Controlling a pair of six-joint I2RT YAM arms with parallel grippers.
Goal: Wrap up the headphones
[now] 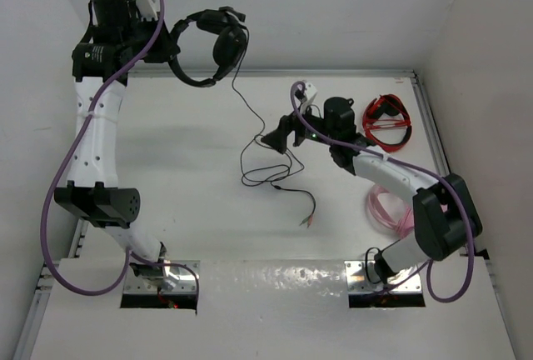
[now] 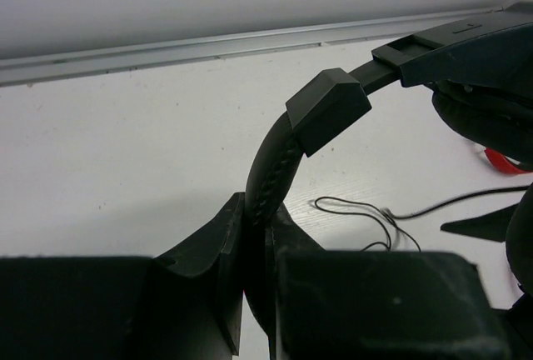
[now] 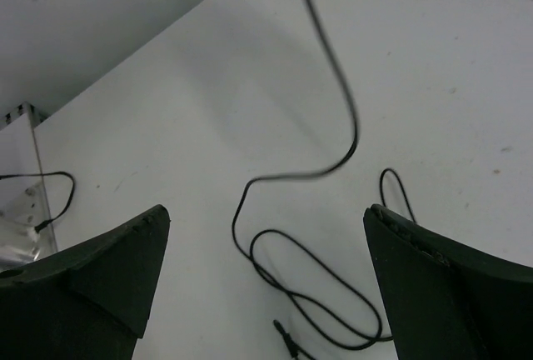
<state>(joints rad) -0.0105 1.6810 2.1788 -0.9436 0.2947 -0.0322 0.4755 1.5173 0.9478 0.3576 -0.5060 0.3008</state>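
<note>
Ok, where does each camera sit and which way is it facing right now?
Top external: above and behind the bases, looking down on the table; both arms show, left tool holding the headphones up, right tool over the cable.
Left wrist: on the left arm, facing the far table edge; its tool shows shut on the headband.
Right wrist: on the right arm, facing down at the cable; its open tool frames the view.
Shared: all three show the cable's loops.

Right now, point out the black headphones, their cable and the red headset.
headphones [image 1: 229, 43], top view, padded earcup.
cable [image 3: 355, 131], right wrist view, its upper bend.
red headset [image 1: 387, 122], top view, its red band.
</note>
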